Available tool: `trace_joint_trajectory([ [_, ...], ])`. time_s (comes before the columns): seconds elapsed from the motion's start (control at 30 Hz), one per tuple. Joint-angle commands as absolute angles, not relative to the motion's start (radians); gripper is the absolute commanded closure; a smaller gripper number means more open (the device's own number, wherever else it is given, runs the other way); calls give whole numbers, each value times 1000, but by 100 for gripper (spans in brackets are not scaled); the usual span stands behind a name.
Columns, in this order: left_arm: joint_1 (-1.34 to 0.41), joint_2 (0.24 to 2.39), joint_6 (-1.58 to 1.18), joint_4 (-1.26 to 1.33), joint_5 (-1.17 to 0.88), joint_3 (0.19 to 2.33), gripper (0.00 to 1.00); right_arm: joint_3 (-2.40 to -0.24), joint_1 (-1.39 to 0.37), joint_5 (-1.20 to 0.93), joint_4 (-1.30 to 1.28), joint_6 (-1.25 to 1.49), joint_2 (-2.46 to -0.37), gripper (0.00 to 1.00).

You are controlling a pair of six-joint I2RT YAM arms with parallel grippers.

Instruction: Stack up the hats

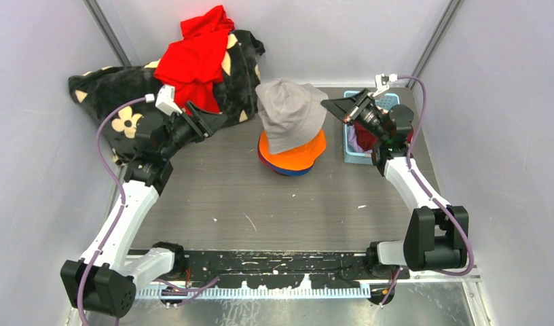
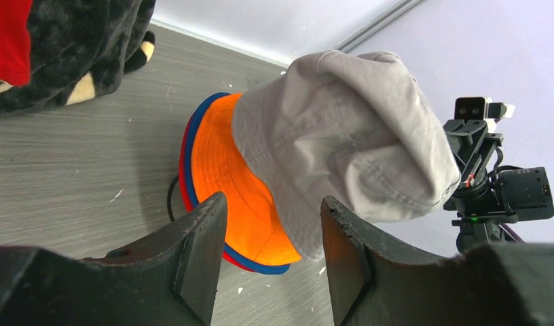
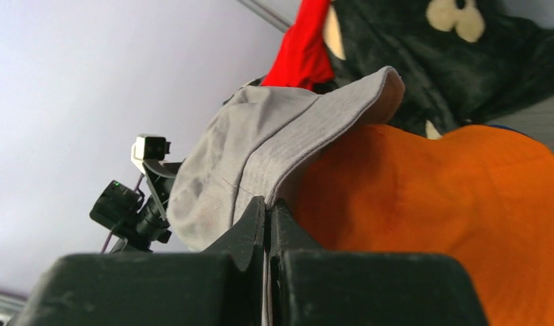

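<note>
From above, a soft grey fabric bucket hat (image 1: 288,112) is held tilted in the air above an orange bucket hat (image 1: 294,157) mid-table (image 1: 213,197), with the right gripper (image 1: 332,106) at its brim. The left wrist view shows the left gripper (image 2: 273,204) half open and empty, facing the stack. In the right wrist view, black fingers (image 3: 250,224) are pinched together on the grey brim.

Mid-table stack: grey hat (image 1: 290,112) held above, crown slumped, tipped toward far side; orange hat (image 1: 296,157) under it; dark blue brim edge (image 1: 288,172) peeking out at near side. At the grey hat's right brim: right gripper (image 1: 327,104), pinched shut on the edge. Left of stack, apart from it: left gripper (image 1: 222,120), aimed right. Far left: black blanket with cream flowers (image 1: 111,102), red garment (image 1: 193,61) heaped on it. Right, behind right arm: light blue basket (image 1: 356,161), maroon fabric (image 1: 364,139) inside. Underneath all: grey wood-grain table (image 1: 261,210).
</note>
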State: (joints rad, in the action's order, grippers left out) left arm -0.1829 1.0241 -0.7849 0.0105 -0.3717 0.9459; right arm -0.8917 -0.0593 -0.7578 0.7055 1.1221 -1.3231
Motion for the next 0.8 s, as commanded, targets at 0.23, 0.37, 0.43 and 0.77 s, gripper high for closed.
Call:
trace_joint_trajectory([
  [0.23, -181, 1092, -794, 96, -400, 970, 47, -853, 3, -786, 594, 1001, -1338, 99],
  [0.37, -185, 1128, -801, 115, -407, 972, 47, -823, 23, -781, 522, 942, -1321, 99],
  [0.43, -190, 1142, -801, 123, -407, 974, 47, -802, 37, -772, 484, 914, -1303, 99],
  [0.77, -212, 1227, -861, 267, -443, 945, 47, -762, 46, -781, 418, 839, -1321, 99],
])
